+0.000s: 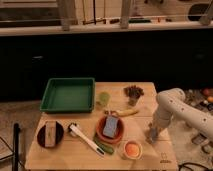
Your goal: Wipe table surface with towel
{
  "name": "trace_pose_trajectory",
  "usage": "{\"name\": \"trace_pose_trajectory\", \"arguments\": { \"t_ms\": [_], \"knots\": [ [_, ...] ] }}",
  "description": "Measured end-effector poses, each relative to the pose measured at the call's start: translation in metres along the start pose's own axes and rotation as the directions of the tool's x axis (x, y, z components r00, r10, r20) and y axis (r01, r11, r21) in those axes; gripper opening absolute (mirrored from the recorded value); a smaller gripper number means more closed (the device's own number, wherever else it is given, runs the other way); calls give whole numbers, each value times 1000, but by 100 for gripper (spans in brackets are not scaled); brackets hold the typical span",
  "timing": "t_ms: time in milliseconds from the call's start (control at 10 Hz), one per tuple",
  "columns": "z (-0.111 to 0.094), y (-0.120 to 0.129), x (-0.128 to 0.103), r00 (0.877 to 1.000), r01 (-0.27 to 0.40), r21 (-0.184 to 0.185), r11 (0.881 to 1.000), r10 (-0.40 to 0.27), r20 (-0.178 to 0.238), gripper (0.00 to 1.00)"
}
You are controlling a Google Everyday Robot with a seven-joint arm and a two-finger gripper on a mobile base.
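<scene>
The wooden table [75,159] carries several items. My gripper [151,134] hangs from the white arm [172,102] that comes in from the right. It points down at the table's front right part, to the right of an orange bowl [100,135]. A folded grey-blue cloth-like piece [110,127] lies in that bowl. I cannot make out a towel at the gripper.
A green tray [67,94] sits at the back left. A green cup [104,99], a brown clump [133,91] and a banana [125,113] lie mid-table. A small orange bowl [132,148], a white-handled brush [85,139] and a dark plate [50,134] line the front.
</scene>
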Motion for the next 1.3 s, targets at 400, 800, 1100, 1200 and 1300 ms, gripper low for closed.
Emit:
{"name": "trace_pose_trajectory", "arguments": {
  "t_ms": [400,800,1100,1200,1300],
  "knots": [
    [-2,-39,3,1000,10,11,1000,-10,-9,0],
    [9,-55,-44,990,139,-10,990,-139,12,0],
    [16,-36,-56,984,176,-29,984,-175,25,0],
    [16,-35,-57,984,178,-33,983,-178,27,0],
    [15,-34,-57,984,177,-36,983,-176,29,0]
  ]
}}
